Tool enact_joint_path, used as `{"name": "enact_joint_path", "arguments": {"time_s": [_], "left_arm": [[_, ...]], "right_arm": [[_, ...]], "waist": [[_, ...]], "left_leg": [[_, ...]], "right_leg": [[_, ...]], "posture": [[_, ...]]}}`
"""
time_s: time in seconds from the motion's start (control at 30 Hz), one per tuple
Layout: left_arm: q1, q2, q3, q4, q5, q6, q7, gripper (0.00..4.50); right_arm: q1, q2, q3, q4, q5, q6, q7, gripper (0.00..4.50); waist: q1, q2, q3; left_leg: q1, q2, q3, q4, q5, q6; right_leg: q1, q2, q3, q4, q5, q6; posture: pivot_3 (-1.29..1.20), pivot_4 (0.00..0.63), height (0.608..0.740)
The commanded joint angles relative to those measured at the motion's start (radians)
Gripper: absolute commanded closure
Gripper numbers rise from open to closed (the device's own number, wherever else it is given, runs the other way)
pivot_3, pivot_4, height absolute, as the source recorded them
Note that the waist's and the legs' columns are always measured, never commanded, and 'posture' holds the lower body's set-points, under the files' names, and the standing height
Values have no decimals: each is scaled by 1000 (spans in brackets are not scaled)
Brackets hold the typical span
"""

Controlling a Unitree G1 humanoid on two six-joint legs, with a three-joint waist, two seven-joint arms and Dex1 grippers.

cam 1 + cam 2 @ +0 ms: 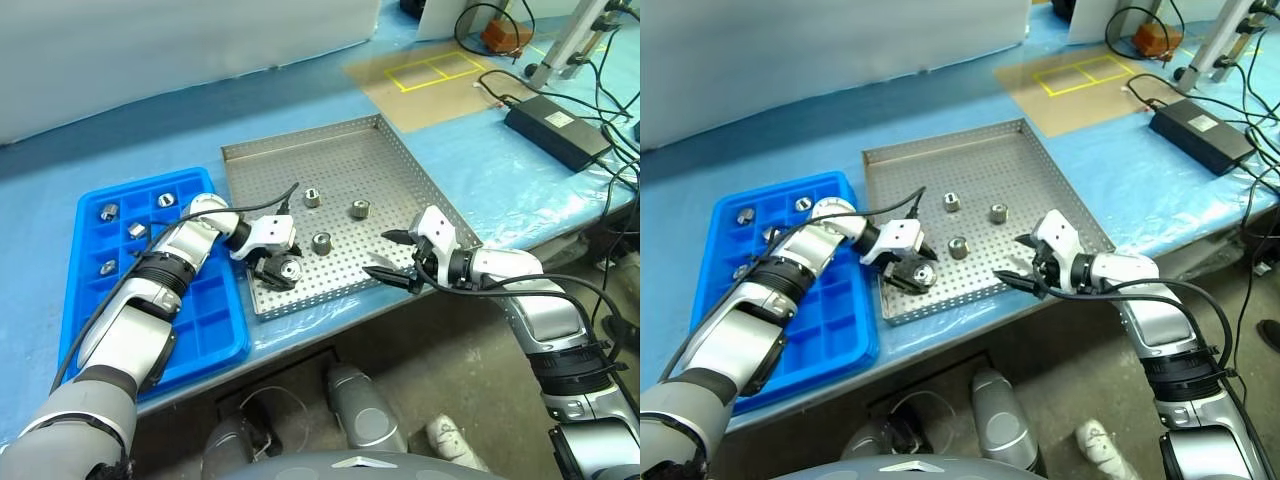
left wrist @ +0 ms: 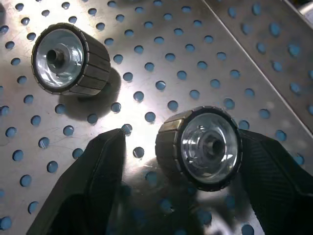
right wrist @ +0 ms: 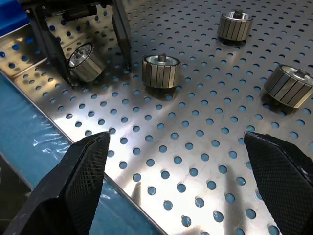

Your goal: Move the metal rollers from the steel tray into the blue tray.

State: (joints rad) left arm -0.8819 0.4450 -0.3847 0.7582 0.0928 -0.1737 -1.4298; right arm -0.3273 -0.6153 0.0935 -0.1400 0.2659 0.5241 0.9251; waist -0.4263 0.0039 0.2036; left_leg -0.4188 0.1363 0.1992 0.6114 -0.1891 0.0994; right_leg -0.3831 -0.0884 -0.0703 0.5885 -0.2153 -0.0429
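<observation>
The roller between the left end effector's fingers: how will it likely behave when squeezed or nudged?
The roller lies on its side on the steel tray, so a nudge would probably roll it. Its ribbed rim should give the fingers some purchase. Solid-looking metal suggests it is stiff and heavy for its size.

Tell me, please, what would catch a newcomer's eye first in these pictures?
The steel tray sits mid-table with four metal rollers on its perforated floor. At its near left corner the left gripper straddles one tipped roller, jaws open, one finger against it, the other apart. Beside it the blue tray holds four rollers in its far compartments, while the right gripper hovers wide open at the steel tray's near right edge.
</observation>
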Motion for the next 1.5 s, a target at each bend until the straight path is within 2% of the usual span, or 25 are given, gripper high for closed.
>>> {"name": "enact_joint_path", "arguments": {"time_s": [0.03, 0.13, 0.23, 0.3, 0.43, 0.53, 0.67, 0.77, 1.07, 1.2, 1.37, 1.5], "left_arm": [[20, 16, -9, 4, 16, -16, -16, 818], [31, 25, -18, 5, 28, -31, -17, 818], [39, 24, -12, 2, 27, -39, -1, 1431], [41, 20, -6, 2, 32, -28, 23, 2047], [52, 27, 2, -27, 7, -15, 2, 2047], [53, 31, 7, -31, 17, -18, 35, 2612], [46, 27, 36, -55, -8, -1, 72, 2612], [64, 32, 103, -186, -106, 148, 60, 2612], [184, 189, 238, -550, -208, 341, 112, 2612], [324, 294, 330, -762, -262, 412, 140, 2612], [488, 375, 469, -945, -305, 519, 252, 2612], [604, 377, 598, -1063, -343, 615, 371, 2612]], "right_arm": [[-10, -11, -7, -15, 6, -19, 5, 0], [-17, -10, -6, -8, 5, -22, 7, 0], [-24, -7, 0, 1, -1, -29, 9, 0], [-28, -5, 3, 7, -4, -33, 10, 0], [-43, -1, 9, 23, -8, -42, 13, 0], [-51, 2, 10, 33, -8, -47, 13, 0], [-51, 5, 12, 30, 0, -45, 18, 0], [-55, 8, 20, 27, 5, -41, 29, 0], [-149, 67, 72, 103, 3, -62, 80, 0], [-218, 86, 106, 185, -7, -97, 138, 0], [-314, 148, 142, 292, -8, -136, 200, 0], [-377, 192, 181, 387, -36, -194, 253, 0]], "waist": [[0, 0, 0], [-1, 0, 0], [-1, 0, 0], [-1, 0, 0], [-1, 0, 0], [-2, 0, 0], [-1, 0, 0], [-1, 0, 0], [7, 1, 0], [12, 1, 0], [52, 1, 2], [112, 1, 2]], "left_leg": [[0, 0, 0, 0, 0, 0], [0, 0, 0, 0, 0, 0], [0, 0, 0, 0, 0, 0], [1, 0, 0, 0, 0, 0], [3, 0, 0, 1, 0, 0], [4, 0, 0, 1, 0, 0], [5, 0, -1, 1, 0, 0], [4, 0, -1, 1, 0, 0], [-1, 1, -1, 0, 2, 3], [-1, 1, -1, 0, 2, 3], [0, 2, -1, 0, 3, 0], [2, 2, -2, 1, 5, -8]], "right_leg": [[0, 0, 0, 0, 0, 0], [0, 0, 0, 0, 0, 0], [0, 0, 0, 0, 0, 0], [1, 0, 0, 0, 0, 0], [4, 0, 0, 0, 0, 0], [6, 0, 0, -1, 0, 1], [6, 0, -1, 0, 0, 1], [5, -1, -1, -1, 0, 0], [-2, -1, -3, 2, 0, 0], [-2, -1, -2, 3, 0, -1], [-3, -1, -3, 8, 0, -1], [-5, -2, -2, 17, 0, -1]], "posture": [[-852, 150, 740], [-843, 150, 740], [-836, 150, 740], [-829, 150, 740], [-823, 150, 740], [-820, 150, 740], [-813, 150, 740], [-795, 150, 740], [-675, 150, 740], [-607, 150, 740], [-476, 150, 740], [-389, 150, 740]]}}
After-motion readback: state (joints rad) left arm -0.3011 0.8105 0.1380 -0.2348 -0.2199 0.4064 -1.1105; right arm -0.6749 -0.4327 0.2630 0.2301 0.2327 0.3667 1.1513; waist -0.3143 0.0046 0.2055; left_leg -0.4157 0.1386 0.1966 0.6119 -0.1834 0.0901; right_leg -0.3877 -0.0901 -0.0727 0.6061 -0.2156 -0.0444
